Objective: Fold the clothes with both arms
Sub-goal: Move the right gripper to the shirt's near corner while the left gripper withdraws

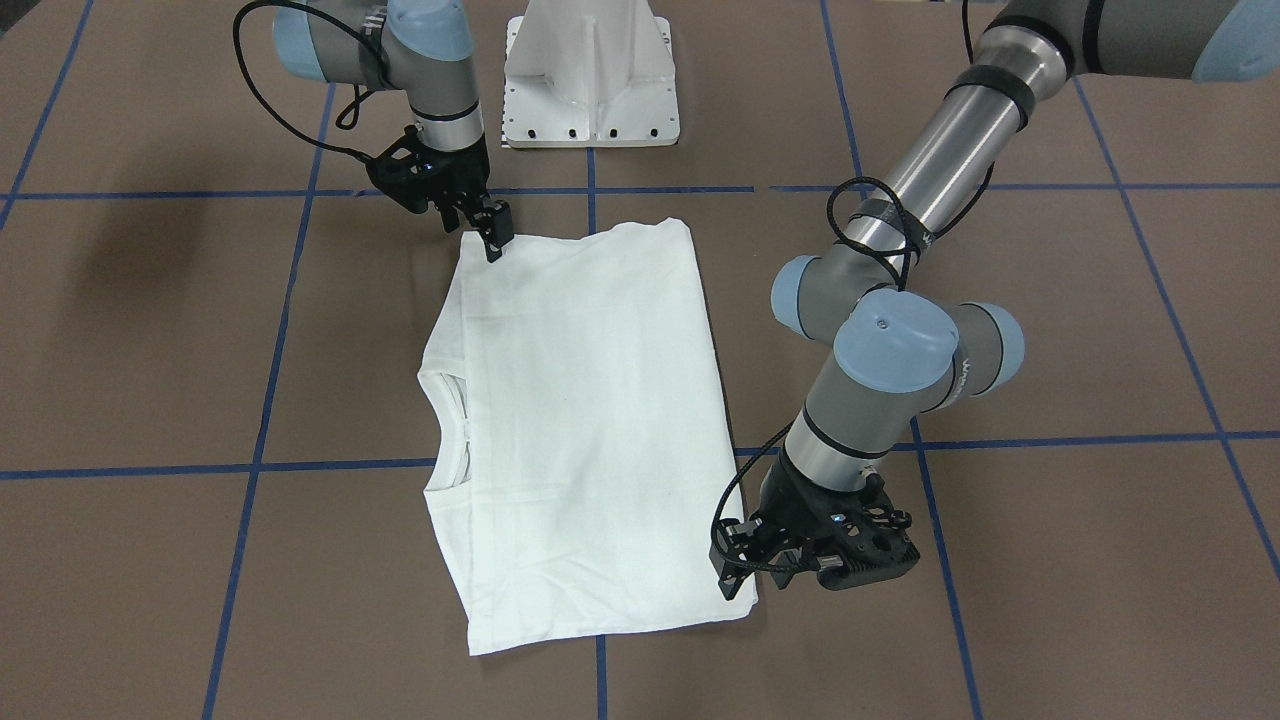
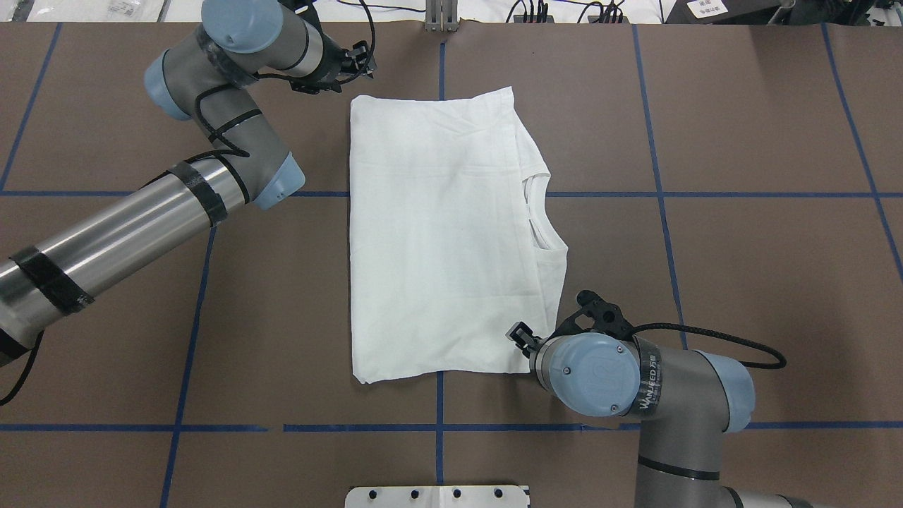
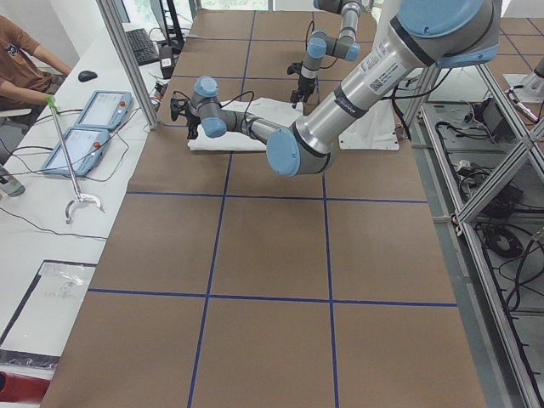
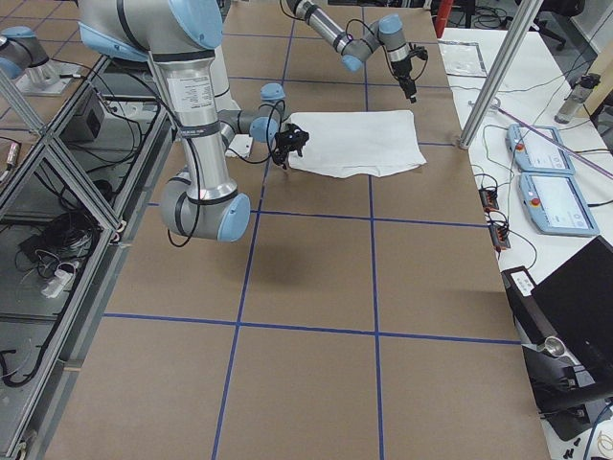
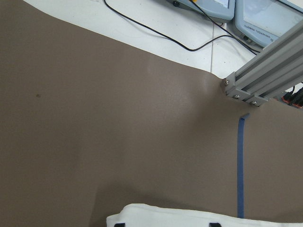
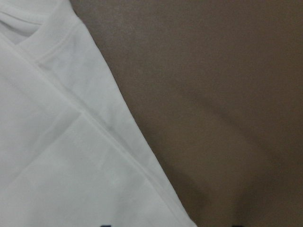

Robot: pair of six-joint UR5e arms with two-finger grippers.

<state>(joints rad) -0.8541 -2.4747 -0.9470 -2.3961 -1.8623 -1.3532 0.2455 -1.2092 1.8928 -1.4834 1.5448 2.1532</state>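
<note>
the right fingers [image 1: 494, 236] stand apart at the shirt's [image 1: 580, 420] shoulder corner nearest the robot, holding nothing. the shirt lies flat mid-desk [image 1: 1050, 560], folded to a rectangle. at its far hem corner the left fingers [image 1: 735, 575] are likewise parted and empty. each should probably pinch every layer before lifting, evenly.

Overhead and front views face oppositely, sharing the T-shirt [image 1: 590, 430].

Counts: 1 T-shirt [image 1: 590, 420], 2 arms (left arm [image 2: 127, 233], right arm [image 2: 677, 402]), 2 grippers: left gripper [image 1: 738, 583], right gripper [image 1: 494, 240]; 1 pedestal base [image 1: 590, 90], 2 pendants [image 3: 104, 109], 1 person [image 3: 17, 59]
</note>
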